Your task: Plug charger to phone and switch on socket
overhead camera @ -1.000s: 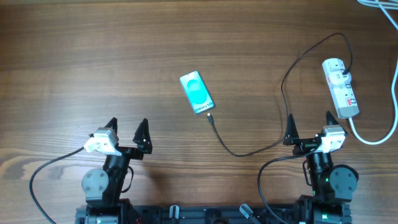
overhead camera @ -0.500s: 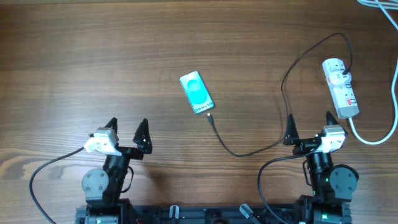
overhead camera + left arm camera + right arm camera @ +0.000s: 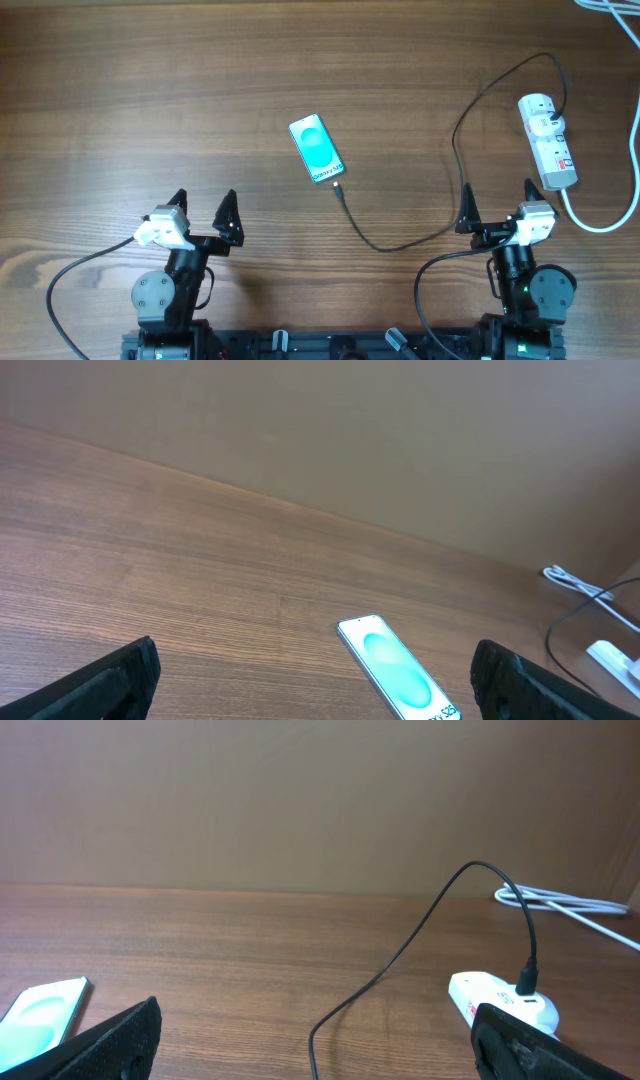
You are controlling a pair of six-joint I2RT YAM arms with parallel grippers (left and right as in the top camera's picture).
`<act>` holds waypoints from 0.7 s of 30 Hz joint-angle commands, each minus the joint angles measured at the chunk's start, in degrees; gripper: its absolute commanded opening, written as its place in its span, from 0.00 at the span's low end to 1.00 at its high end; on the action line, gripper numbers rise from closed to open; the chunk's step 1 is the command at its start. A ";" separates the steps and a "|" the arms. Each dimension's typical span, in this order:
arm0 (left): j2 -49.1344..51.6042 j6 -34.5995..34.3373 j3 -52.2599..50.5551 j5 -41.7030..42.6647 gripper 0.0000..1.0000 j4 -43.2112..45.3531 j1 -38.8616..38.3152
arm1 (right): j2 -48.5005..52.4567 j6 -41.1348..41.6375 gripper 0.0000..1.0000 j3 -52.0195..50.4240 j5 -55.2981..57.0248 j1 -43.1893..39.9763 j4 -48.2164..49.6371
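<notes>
The table (image 3: 150, 90) was a broad top of brown wood grain, the grain running left to right, with a matte finish and soft reflections. In both wrist views a plain tan wall (image 3: 400, 440) rose straight from the table's far edge, bare and evenly lit.

The phone (image 3: 316, 150) lay flat near the middle of the table, screen up and glowing cyan, turned at a slight angle with its white band toward the robot. The charger (image 3: 400, 243) ran as a thin black line from just beside the phone's near end, sagged toward the robot, climbed in a tall loop on the right and came down into the socket (image 3: 547, 142). Its plug tip (image 3: 337, 187) sat right at the phone's lower edge; whether it was seated in the port could not be told. The socket, a white power strip, lay lengthwise near the right edge, and a thicker white cable (image 3: 600, 225) curved away from its near end. Another white cable (image 3: 605, 12) crossed the far right corner.

The left gripper (image 3: 205, 197) hovered well above the table at the near left with its jaws spread wide and nothing between them. The right gripper (image 3: 497, 190) hung at the near right, likewise wide apart and empty, just short of the socket.
</notes>
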 commanded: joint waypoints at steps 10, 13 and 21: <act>2.38 -8.17 10.16 11.52 1.00 0.94 -0.26 | -0.35 0.76 1.00 -0.07 -0.94 -0.04 0.15; 7.39 -8.15 17.53 13.97 1.00 -3.34 -0.26 | -0.35 0.76 1.00 -0.07 -0.94 -0.04 0.15; 36.54 -6.08 49.07 27.28 1.00 -25.24 -0.26 | -0.35 0.76 1.00 -0.07 -0.94 -0.04 0.15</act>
